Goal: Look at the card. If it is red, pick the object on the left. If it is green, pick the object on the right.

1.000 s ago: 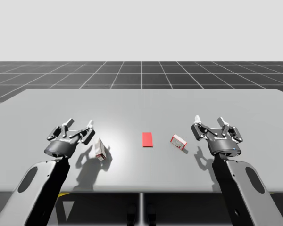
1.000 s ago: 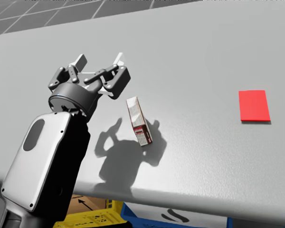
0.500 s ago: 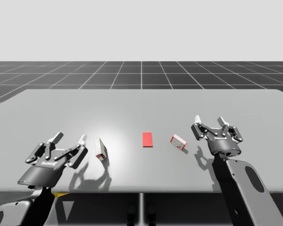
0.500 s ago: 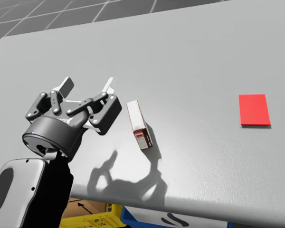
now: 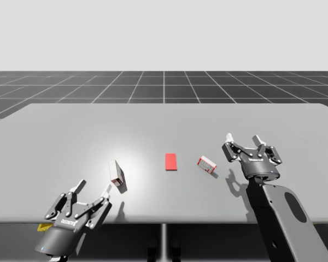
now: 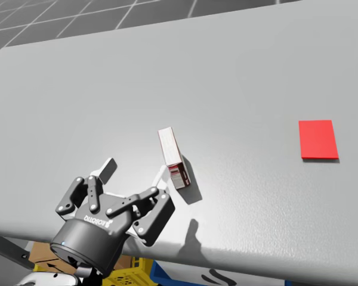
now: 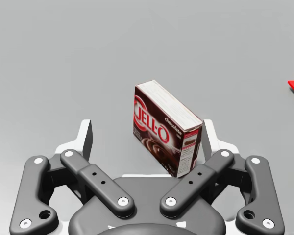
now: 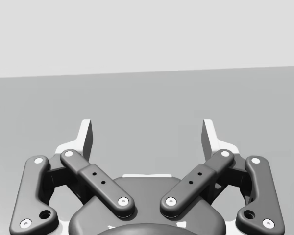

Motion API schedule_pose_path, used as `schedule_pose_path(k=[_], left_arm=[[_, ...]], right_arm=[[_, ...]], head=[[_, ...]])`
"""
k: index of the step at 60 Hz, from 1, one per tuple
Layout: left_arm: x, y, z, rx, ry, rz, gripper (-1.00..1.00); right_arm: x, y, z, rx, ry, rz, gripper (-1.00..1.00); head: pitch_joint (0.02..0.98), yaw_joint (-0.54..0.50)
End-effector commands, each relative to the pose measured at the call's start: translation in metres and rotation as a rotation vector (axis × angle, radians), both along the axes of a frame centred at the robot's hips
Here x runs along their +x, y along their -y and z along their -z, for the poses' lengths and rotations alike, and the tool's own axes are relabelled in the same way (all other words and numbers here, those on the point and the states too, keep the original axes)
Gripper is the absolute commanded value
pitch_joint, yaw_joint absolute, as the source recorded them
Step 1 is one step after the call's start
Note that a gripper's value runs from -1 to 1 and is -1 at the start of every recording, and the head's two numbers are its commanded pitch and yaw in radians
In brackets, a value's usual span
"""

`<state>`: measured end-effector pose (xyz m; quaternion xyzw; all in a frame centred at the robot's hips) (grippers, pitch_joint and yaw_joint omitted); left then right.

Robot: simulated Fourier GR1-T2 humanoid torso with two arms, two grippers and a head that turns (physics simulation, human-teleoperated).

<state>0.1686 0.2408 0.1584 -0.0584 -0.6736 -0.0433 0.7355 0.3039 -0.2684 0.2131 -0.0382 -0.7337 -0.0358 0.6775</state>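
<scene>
Left wrist view: your left tool hangs released, and the box ahead sits nearer one finger; centre it before clenching.

Both end effectors spread wide

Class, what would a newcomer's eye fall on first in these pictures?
The bright red card lying flat in the middle of the grey table. Next, the dark brown box standing just ahead of my left gripper, jaws open, near the table's front edge.
</scene>
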Motion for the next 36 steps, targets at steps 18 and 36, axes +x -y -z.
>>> schedule_pose_path(k=[18,36], left_arm=[[0.006,0.038,0.043,-0.03,-0.065,0.021,-1.0],[0.03,0.051,0.045,-0.022,-0.063,-0.015,-1.0]], right_arm=[[0.0,0.002,0.0,0.003,0.007,-0.002,-1.0],[0.0,0.003,-0.001,0.007,0.008,0.0,-1.0]], head=[[0.857,0.35],[0.859,0.34]])
